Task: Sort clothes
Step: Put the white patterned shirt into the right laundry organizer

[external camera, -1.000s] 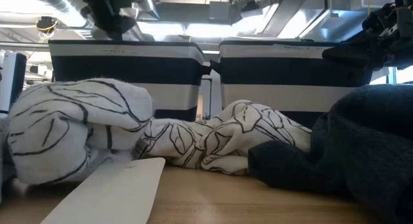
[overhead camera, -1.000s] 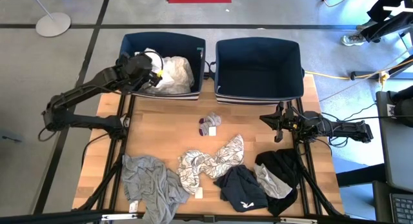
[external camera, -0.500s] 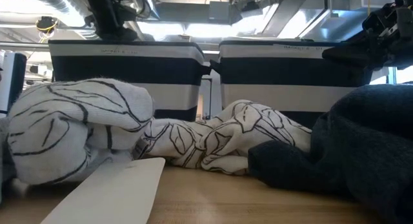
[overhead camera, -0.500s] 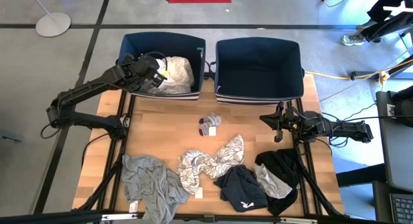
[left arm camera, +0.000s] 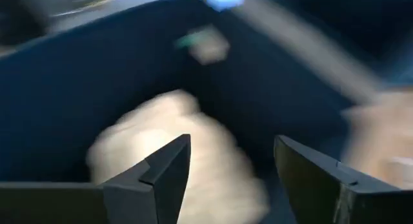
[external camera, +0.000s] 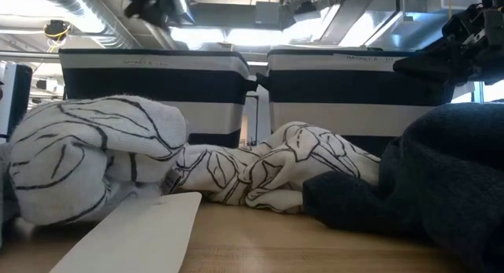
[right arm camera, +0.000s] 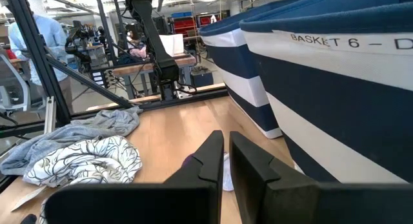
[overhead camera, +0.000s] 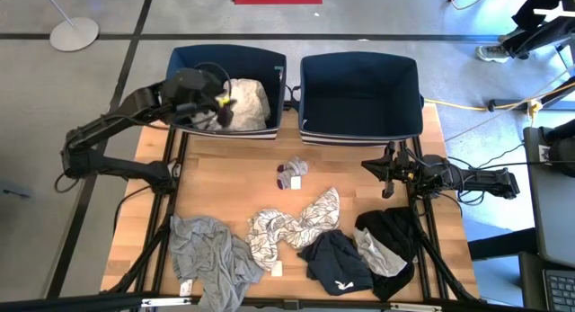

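Observation:
My left gripper [overhead camera: 220,103] hangs open over the left navy bin [overhead camera: 225,53], with nothing between its fingers [left arm camera: 169,164]. A white garment [overhead camera: 246,100] lies in that bin, below and beyond the fingers; it shows blurred in the left wrist view [left arm camera: 193,143]. On the table lie a grey garment [overhead camera: 208,254], a white garment with a grey pattern [overhead camera: 292,224], a navy one [overhead camera: 334,262], a black one [overhead camera: 391,231] and small grey socks [overhead camera: 292,171]. My right gripper [overhead camera: 388,179] waits shut at the table's right side, above the wood [right arm camera: 227,143].
The right navy bin [overhead camera: 359,87] stands beside the left one at the table's far edge; nothing shows inside it. Bare wood lies between the bins and the clothes along the near edge. A white tag [external camera: 134,234] lies close to the low camera.
My left gripper has risen above the left bin and tipped up from pointing steeply down toward level. The white garment lies in the bin below it. The clothes on the table have not moved.

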Controlling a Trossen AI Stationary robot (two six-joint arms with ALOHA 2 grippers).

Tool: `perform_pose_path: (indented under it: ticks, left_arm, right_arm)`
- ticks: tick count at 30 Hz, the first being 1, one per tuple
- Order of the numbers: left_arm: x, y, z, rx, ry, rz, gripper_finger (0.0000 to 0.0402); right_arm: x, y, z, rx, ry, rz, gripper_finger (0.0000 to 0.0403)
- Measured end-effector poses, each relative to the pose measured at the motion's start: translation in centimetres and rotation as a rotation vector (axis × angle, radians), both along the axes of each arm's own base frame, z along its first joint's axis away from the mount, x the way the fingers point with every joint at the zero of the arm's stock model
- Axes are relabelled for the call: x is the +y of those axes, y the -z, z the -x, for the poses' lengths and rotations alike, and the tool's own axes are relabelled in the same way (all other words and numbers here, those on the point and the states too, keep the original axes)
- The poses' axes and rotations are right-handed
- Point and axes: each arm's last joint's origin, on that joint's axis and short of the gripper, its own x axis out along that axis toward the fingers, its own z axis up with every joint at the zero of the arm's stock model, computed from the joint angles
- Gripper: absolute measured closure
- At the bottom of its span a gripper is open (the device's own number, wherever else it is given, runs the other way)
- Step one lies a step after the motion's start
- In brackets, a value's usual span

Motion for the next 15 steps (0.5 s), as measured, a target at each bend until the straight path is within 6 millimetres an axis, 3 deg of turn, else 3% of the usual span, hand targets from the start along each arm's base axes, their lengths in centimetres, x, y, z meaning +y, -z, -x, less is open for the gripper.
perform_pose_path:
  ticks: [7, 15]
  left_arm:
    - [-4.2, -0.9, -2.7, -0.15, 0.326, 0.026, 0.0188]
    - [-9.4, 0.6, -6.5, -0.115, 0.556, 0.066, 0.0188]
  right_arm:
    - [0.0, 0.0, 0.0, 0.0, 0.0, 0.0, 0.0373]
    - [0.0, 0.0, 0.0, 0.0, 0.0, 0.0, 0.0373]
